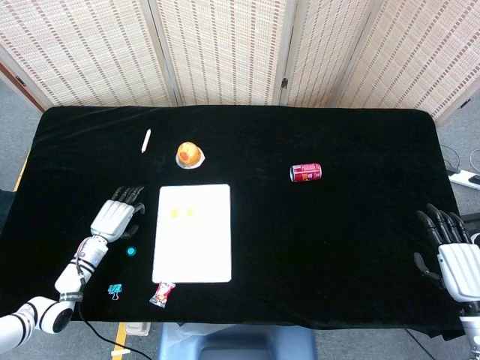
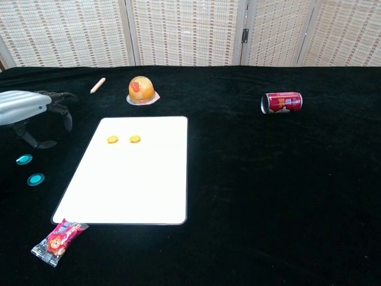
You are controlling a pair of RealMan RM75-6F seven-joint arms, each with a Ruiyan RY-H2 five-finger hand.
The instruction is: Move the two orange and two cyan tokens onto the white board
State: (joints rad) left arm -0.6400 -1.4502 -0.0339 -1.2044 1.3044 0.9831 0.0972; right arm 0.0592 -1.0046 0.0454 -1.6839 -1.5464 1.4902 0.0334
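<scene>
Lying: two orange tokens (image 2: 124, 139) aboard, two cyan tokens (image 2: 30, 169) off.

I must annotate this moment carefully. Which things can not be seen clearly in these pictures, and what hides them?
- Second cyan token: in the head view only one shows; the left hand likely covers the other.
- Right hand: outside the chest view, cut by the head view's edge.
- Orange tokens: washed out in the head view.
- Snack packet and red can: print too small to read.
</scene>
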